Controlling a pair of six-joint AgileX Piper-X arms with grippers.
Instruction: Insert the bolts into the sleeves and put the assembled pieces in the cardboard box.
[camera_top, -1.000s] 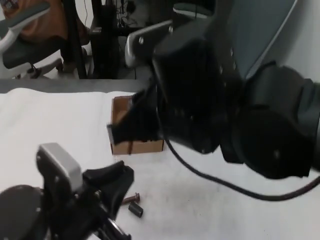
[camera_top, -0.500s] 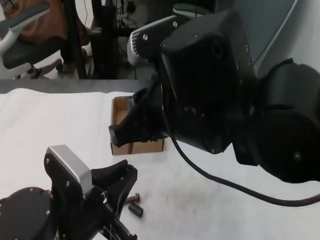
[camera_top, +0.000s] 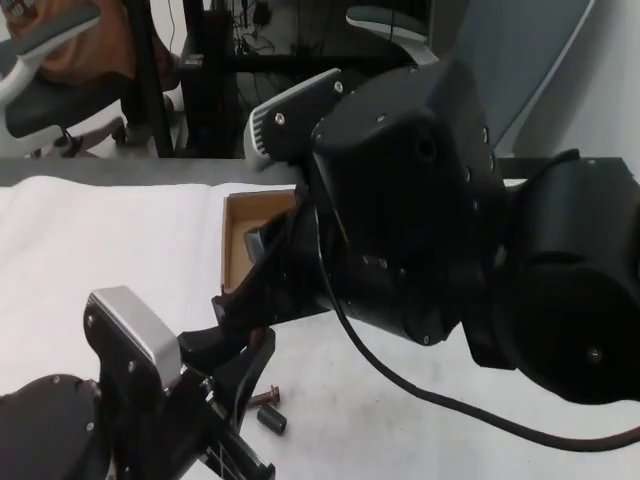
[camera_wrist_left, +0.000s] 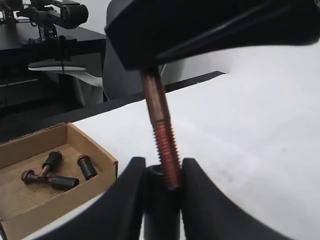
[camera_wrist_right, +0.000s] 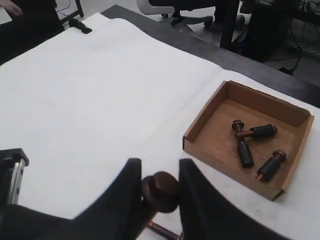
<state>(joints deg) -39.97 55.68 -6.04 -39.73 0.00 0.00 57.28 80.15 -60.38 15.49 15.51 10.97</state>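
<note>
White cloth covers the surface (camera_wrist_right: 90, 85), with chairs and dark stands in the room behind. Your left tool (camera_wrist_left: 163, 169) is clamped on a black sleeve (camera_wrist_left: 159, 212) and holds it roughly upright, open end up. Your right tool (camera_wrist_right: 159, 167) is closed on the head of a copper bolt (camera_wrist_left: 159, 115), directly above the left tool and close to it.

Key relation: the bolt's long axis runs nearly upright, leaning a little off the sleeve's axis. Its threaded tip sits at the sleeve's mouth, between the left tool's fingers. You cannot tell whether the tip is in the bore or only resting against the rim. Judgement: insertion has barely begun, and you need the two axes lined up before pushing down, or the thread may catch on the rim.

Off to the side stands the cardboard box (camera_wrist_left: 70, 202), holding three assembled pieces (camera_wrist_right: 245, 150). A spare bolt (camera_top: 263, 398) and spare sleeve (camera_top: 272, 421) lie on the surface just beside the left arm, near each other. So one pair is in hand and one more is left.
</note>
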